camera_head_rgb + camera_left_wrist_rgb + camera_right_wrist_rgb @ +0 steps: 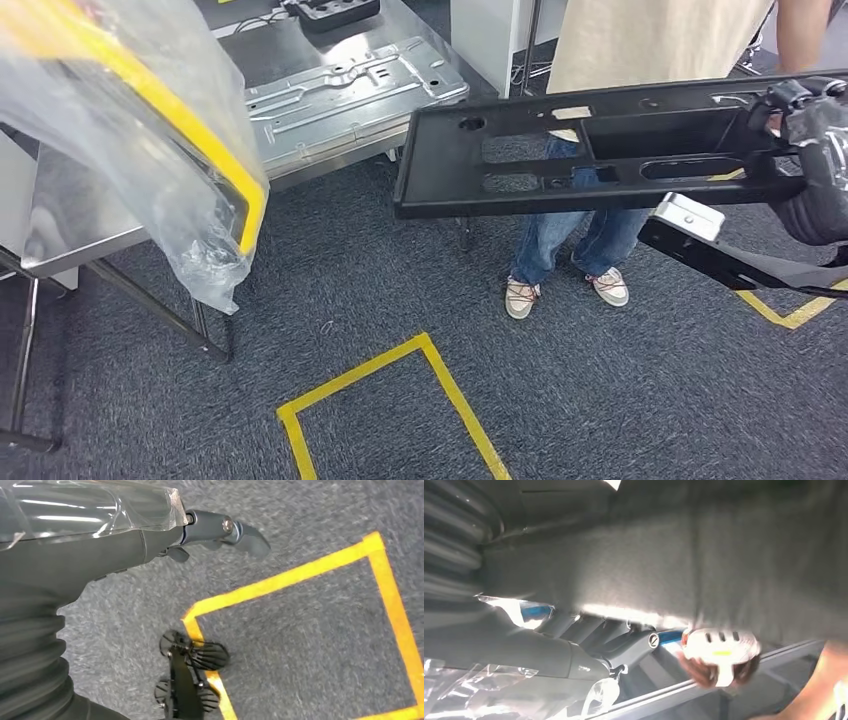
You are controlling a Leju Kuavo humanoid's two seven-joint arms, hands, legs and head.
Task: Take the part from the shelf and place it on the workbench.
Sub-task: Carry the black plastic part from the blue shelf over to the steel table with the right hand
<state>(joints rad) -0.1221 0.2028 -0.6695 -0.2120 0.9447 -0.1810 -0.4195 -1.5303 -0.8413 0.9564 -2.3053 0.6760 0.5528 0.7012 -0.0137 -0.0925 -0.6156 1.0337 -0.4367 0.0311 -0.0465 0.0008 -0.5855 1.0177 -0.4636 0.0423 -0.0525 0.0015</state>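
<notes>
- You have one long black plastic part point(590, 150) in the head view, held up in the air over the grey carpet floor point(400, 270), running from mid-picture to the right edge and tilted slightly down toward its free left end.
- Your right hand point(815, 150) grips the part at its right end, its fingers closed around the part's edge; the hand is wrapped in clear plastic.
- One person point(640, 60) stands just behind the part, in a beige top, blue jeans and two light shoes; the part crosses in front of their legs.
- One steel surface point(300, 45) stands at the upper left, carrying one stamped metal panel point(350, 90) and one black tray point(335, 10) further back; the part's free end is near the surface's front corner but apart from it.
- One yellow-edged frame under clear plastic sheeting point(130, 120) hangs in at the left.
- Two taped yellow outlines mark the floor; the nearer one point(400, 400) lies on open carpet ahead of you.
- The left wrist view adds your left hand point(220, 532), hanging over the carpet with fingers loosely apart and nothing in them.
- The right wrist view is blurred: dark underside of the part point(704, 560) close up, with fingers point(634, 640) pressed against it.
</notes>
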